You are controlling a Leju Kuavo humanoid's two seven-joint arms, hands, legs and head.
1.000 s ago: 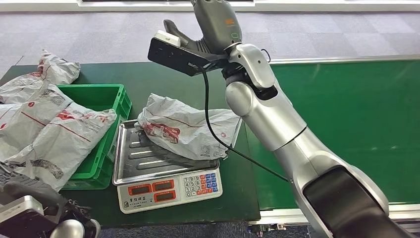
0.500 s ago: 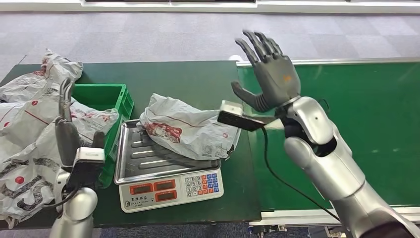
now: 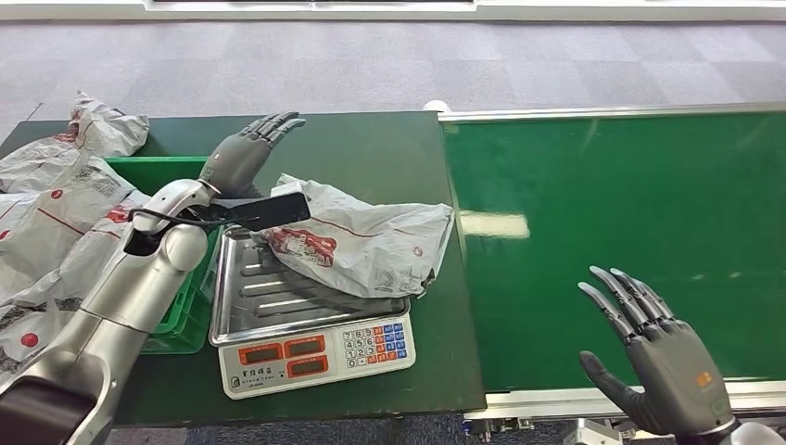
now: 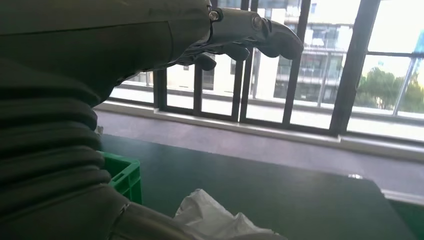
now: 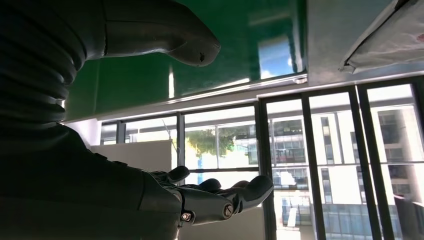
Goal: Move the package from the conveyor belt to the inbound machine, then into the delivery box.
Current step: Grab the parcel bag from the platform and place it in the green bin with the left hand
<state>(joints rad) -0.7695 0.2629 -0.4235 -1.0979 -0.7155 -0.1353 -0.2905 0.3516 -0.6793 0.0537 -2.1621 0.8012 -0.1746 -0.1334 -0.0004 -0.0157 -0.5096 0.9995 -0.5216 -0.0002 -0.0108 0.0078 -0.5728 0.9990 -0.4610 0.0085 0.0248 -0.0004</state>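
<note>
A crinkled white plastic package with red and grey printing is lying on the ribbed steel tray of a weighing scale, its right end drooping over the tray edge onto the dark green desk. The scale's front panel is showing three red displays and a block of coloured keys.

The left hand is hovering above the desk just behind the package, its dark fingers stretched out and close together, holding nothing — in the left wrist view the fingers are reaching out flat over the desk with the package's wrinkled corner below. The silver arm is passing over a green plastic crate, whose rim is sitting beside the scale. More crumpled white bags are piling in and over the crate at the left.

The right hand is hanging low at the near edge of the smooth, glossy green conveyor belt, fingers spread and pointing upward, empty — palm turned toward the belt.
</note>
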